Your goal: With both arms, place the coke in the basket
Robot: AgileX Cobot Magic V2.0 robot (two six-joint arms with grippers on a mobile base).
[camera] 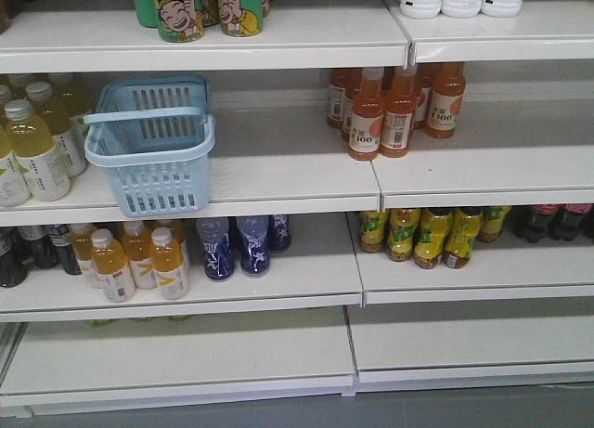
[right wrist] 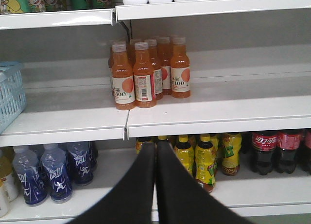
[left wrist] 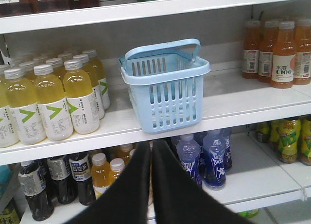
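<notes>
The light blue basket [camera: 162, 191] stands on the second shelf, left of centre, with its handle folded across the top. The left wrist view shows the basket [left wrist: 170, 105] just above and ahead of my left gripper [left wrist: 151, 142], whose black fingers are shut with nothing between them. My right gripper [right wrist: 155, 144] is also shut and holds nothing. It points at the shelf seam, with the basket's edge [right wrist: 9, 95] at the far left. No coke can shows in any view. Neither arm appears in the front view.
Pale yellow bottles [camera: 32, 149] stand left of the basket and orange bottles [camera: 390, 112] to its right. One shelf down are orange juice bottles [camera: 139, 261], blue bottles [camera: 237, 247], yellow tea bottles [right wrist: 204, 158] and dark cola bottles with red labels [right wrist: 272, 148].
</notes>
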